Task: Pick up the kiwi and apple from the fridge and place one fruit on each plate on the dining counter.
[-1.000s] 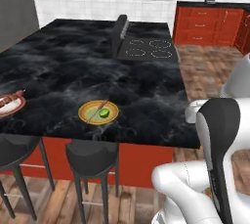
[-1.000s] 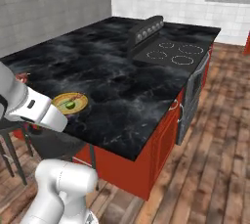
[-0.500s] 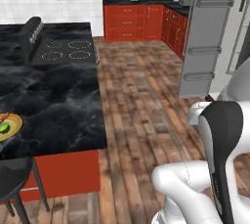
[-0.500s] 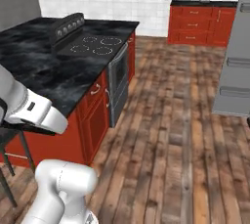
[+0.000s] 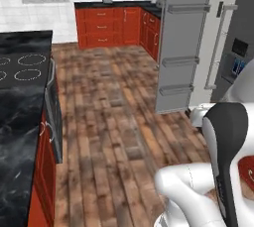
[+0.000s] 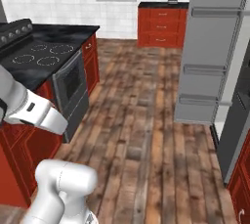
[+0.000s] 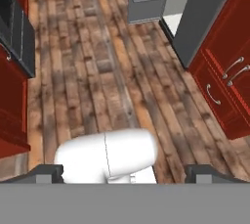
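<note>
Heading toward the fridge [image 5: 191, 42] with my end effector [image 7: 124, 171] spread wide and empty, I judged grabbing a remaining fruit came next.

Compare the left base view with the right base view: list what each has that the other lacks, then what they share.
Left base: a small panel with blue marks on the fridge's dark front. Right base: the stove's raised knob panel and the oven door front. Shared: the open fridge door with its bins, the ring burners, red cabinets, wooden floor.
</note>
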